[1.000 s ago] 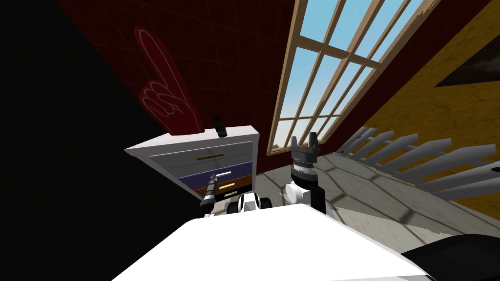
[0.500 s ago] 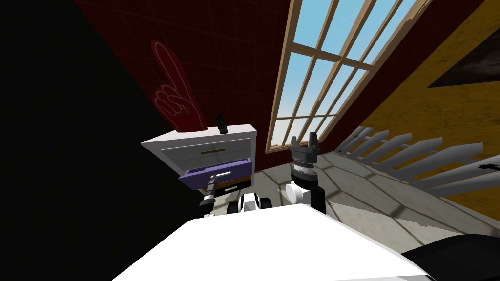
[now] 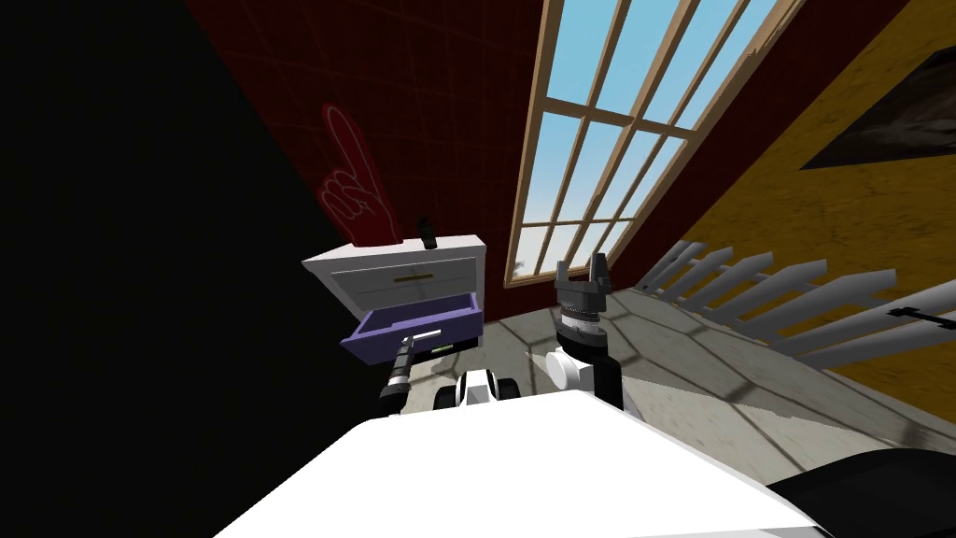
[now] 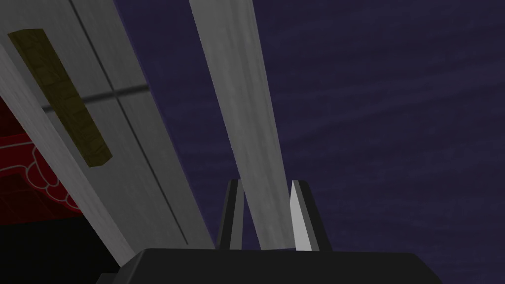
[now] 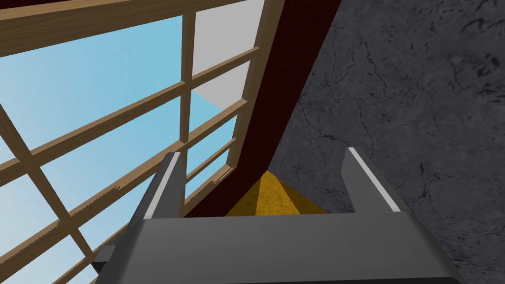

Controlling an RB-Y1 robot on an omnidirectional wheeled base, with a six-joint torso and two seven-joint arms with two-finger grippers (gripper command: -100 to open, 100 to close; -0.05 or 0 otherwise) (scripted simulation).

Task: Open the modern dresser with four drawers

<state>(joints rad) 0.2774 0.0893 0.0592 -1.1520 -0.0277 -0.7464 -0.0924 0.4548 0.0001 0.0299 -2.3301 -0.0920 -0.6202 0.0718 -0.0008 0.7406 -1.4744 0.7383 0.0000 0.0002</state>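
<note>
We note the purple second drawer (image 3: 437,323) of the white dresser (image 3: 411,266), beside the wooden-framed window (image 3: 574,149), slid well out since 1 s ago; left claw (image 4: 266,185) grasps its pale grey bar handle (image 4: 241,108); right claw (image 5: 262,153) released; opening near done, we judge

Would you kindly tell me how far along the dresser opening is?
Done: the purple drawer stands pulled out of the dresser, its inside showing. In hand: the left claw is shut on its pale bar handle. Left: letting go; the top drawer sits flush. The right claw is open and empty.
</note>
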